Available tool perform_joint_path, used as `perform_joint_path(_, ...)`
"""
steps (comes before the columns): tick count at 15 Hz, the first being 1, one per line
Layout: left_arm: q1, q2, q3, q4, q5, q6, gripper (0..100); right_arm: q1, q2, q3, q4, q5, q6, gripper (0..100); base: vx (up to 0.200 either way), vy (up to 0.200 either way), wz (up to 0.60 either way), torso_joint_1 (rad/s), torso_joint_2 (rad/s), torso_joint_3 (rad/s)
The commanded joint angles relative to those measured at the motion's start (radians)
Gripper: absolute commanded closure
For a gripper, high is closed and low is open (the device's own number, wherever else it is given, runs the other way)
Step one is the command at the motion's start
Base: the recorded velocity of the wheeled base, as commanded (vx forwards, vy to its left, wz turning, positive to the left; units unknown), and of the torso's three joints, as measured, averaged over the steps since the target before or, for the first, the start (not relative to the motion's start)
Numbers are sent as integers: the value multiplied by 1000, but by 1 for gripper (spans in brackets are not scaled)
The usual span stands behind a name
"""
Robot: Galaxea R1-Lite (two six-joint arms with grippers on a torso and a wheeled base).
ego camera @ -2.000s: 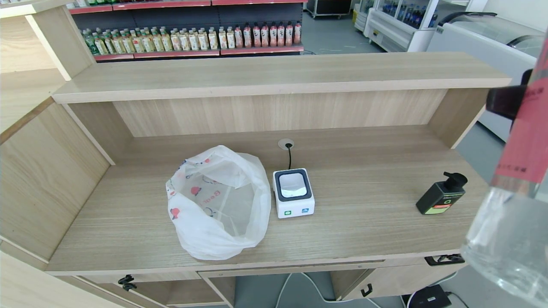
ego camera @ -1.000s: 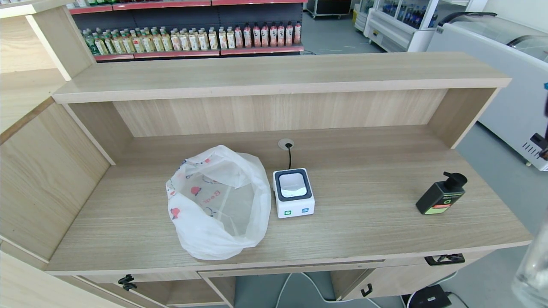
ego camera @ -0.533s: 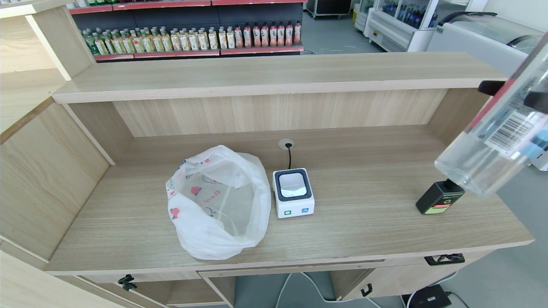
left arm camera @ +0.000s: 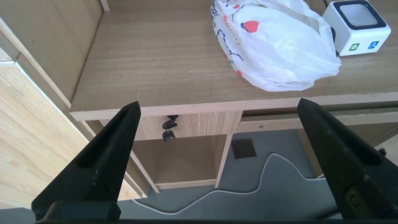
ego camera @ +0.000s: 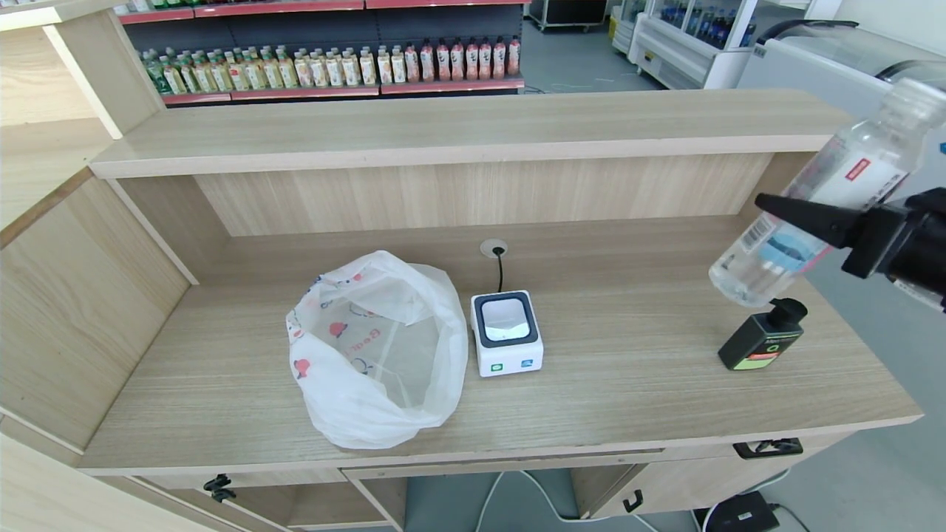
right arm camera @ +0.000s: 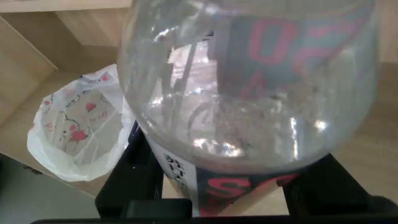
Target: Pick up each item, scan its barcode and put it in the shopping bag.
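Your head camera sits high, facing forward and down on the counter (ego camera: 628,332): shopping bag (ego camera: 377,347) mid-frame, scanner (ego camera: 506,332) at its 3 o'clock, store shelves (ego camera: 332,66) at 12 o'clock. Your left wrist camera hangs off the counter's front edge, looking down at it from near. Your right wrist camera sits hard against the bottle (right arm camera: 249,93). All three share the bag.

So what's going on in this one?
The right gripper holds a clear water bottle, tilted, in the air over the right end of the counter, where a dark pump bottle stands. The scanner sits mid-counter, with the open shopping bag beside it on the left. The left gripper hangs open out in front of the counter.
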Motion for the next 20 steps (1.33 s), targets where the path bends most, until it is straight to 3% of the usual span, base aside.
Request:
perform_joint_path(1, -1, 0, 0, 0, 0, 0, 0, 97, -75, 73, 29, -96, -5, 100, 0, 0, 0, 0, 0, 0)
perform_joint_path(4, -1, 0, 0, 0, 0, 0, 0, 90, -82, 128, -52, -100, -10, 100, 0, 0, 0, 0, 0, 0)
perform_joint_path(7, -1, 0, 0, 0, 0, 0, 0, 5, -72, 193, -86, -118, -103, 100, 0, 0, 0, 0, 0, 0)
perform_joint_path(10, 1, 0, 0, 0, 0, -2, 0, 13, -66, 214, -86, -210, -243, 100, 0, 0, 0, 0, 0, 0)
perform_joint_path(14, -1, 0, 0, 0, 0, 0, 0, 28, -76, 219, -84, -221, -267, 100, 0, 0, 0, 0, 0, 0)
perform_joint_path(18, 1, 0, 0, 0, 0, 0, 0, 79, -70, 225, -66, -343, -379, 100, 0, 0, 600, 1, 1, 5)
perform_joint_path(20, -1, 0, 0, 0, 0, 0, 0, 103, -41, 216, -76, -351, -395, 100, 0, 0, 600, 15, -2, 5)
